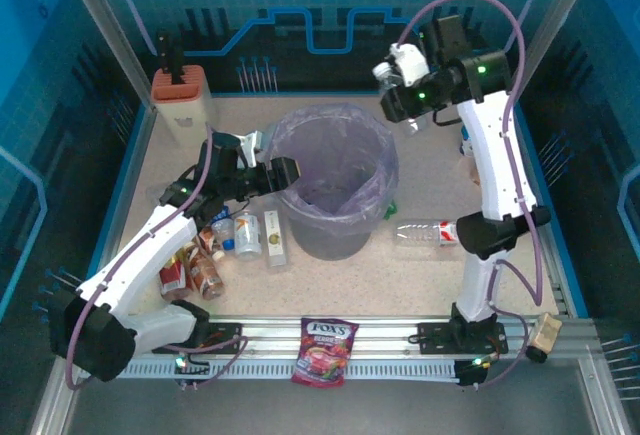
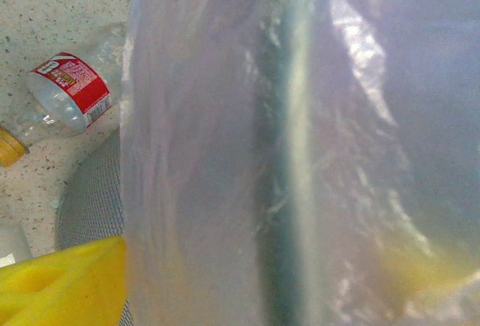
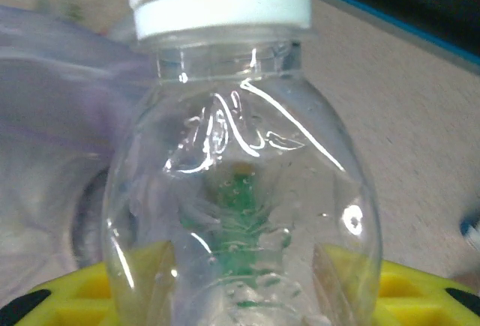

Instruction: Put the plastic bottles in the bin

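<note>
Desk [image 1: 420,290]: speckled, carrying everything. A FOX'S candy bag [image 1: 325,350] lies at its near rail.
Bin [image 1: 330,240]: grey, lined with a purplish bag, standing mid-desk. From above we cannot make out any bottles inside it.
Bottle cluster [image 1: 248,238]: several bottles, clear and brown, lie on the desk just left of the Bin.
Lone bottle [image 1: 425,235]: clear with a red label, it lies on its side to the right of the Bin.
Held bottle [image 3: 240,191]: clear with a white cap, raised near the Bin's far right rim, with the bag at its left.
Right claw [image 3: 240,302]: its yellow fingers clamp the Held bottle's lower body.
Left claw [image 1: 283,170]: it sits at the Bin's left rim. We see one yellow finger [image 2: 60,281] clearly, and the claw is wide open.
Progress: early, in our judgement. One bottle is about to drop, and the cluster and the Lone bottle wait.
Views: the top camera gives the layout. The right wrist proves the grip. The left wrist shows a yellow-capped bottle [image 2: 67,94] on the desk beside the bag.
</note>
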Motion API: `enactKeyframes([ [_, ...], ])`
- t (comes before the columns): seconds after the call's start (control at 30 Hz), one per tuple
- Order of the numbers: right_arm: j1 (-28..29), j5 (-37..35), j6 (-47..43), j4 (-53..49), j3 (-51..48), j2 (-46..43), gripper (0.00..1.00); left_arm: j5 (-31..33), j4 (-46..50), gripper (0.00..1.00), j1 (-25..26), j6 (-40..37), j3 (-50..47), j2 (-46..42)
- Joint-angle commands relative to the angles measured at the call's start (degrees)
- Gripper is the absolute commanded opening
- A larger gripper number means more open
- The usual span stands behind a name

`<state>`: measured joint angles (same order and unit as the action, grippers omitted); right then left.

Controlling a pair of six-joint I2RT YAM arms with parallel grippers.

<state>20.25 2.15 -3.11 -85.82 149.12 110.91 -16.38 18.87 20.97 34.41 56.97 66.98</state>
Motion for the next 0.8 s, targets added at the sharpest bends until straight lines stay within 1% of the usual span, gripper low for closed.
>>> enactKeyframes([
  [0.0, 6.2, -0.7, 2.6, -3.6, 1.5, -0.5, 0.5, 0.3, 0.4, 0.78, 0.6, -1.0, 0.8, 1.7],
  [0.17, 14.5, -1.6, 4.0, -2.9, 0.0, 0.6, 0.5, 0.4, 0.3, 0.78, 0.6, -0.9, 0.8, 1.8],
  [0.23, 16.7, -2.3, 4.7, -2.3, -2.9, 0.6, 0.5, 0.7, 0.4, 0.78, 0.6, -0.9, 1.0, 1.9],
  [0.3, 18.2, -3.2, 6.1, -0.5, -8.7, -0.5, 0.5, 0.7, 0.3, 0.78, 0.6, -0.9, 1.2, 2.1],
  [0.4, 19.3, -2.5, 7.7, 3.7, -18.0, -2.4, 0.5, 0.6, 0.1, 0.78, 0.6, -0.7, 1.5, 2.4],
  [0.5, 20.0, -3.3, 9.1, 6.0, -23.8, -2.5, 0.51, 0.6, 0.1, 0.78, 0.6, -0.8, 1.8, 2.7],
  [0.77, 21.5, -4.1, 10.4, 11.0, -32.8, 2.3, 0.52, 0.8, 0.0, 0.78, 0.7, -0.7, 2.1, 2.7],
])
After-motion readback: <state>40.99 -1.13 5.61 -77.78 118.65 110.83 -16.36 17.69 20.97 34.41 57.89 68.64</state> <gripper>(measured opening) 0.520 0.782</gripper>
